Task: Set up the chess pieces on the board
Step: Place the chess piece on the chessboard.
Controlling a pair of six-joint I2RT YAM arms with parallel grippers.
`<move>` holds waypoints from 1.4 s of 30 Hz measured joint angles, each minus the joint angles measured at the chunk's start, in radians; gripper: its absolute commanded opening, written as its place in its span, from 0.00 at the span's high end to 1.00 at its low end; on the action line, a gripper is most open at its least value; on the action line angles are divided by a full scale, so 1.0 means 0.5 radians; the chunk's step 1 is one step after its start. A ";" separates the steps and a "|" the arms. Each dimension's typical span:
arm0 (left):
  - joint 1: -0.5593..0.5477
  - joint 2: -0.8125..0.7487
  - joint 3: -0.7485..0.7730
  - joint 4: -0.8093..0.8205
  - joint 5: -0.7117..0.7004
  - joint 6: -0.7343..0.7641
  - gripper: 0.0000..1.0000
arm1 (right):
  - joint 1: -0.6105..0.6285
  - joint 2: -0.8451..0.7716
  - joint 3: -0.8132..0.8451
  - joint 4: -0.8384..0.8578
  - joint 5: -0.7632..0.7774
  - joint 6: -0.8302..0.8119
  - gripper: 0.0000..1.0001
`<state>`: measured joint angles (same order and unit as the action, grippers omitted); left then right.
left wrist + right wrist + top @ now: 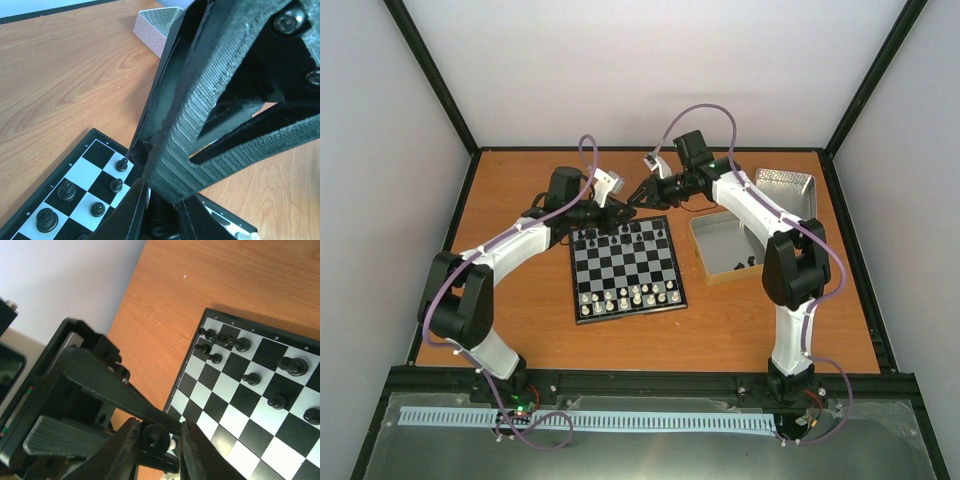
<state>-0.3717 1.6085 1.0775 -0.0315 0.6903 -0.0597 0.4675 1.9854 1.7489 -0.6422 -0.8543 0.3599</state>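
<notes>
Left claw (620, 207) seems clenched, mid-handover, on a chess piece (155, 440) my open right claw (158, 432) brackets at upper middle overhead; next I seat it on the board (626, 268).

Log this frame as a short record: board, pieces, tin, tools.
board: table centre
black pieces: several on far rows, a few in the tin
white pieces: near rows
tools: left tool and right tool tip to tip by the board's far edge
piece: black, between right tool's fingers; grip unclear
</notes>
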 measured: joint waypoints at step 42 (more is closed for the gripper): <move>0.656 -0.698 -0.659 -0.396 -1.001 -0.952 0.38 | 0.675 0.584 0.314 0.217 1.913 -0.610 0.94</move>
<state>-0.0437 1.2594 0.7479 -0.2295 0.1898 -0.5358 0.8051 2.2776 1.9057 -0.5335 0.1020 0.0547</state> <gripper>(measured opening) 0.615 0.112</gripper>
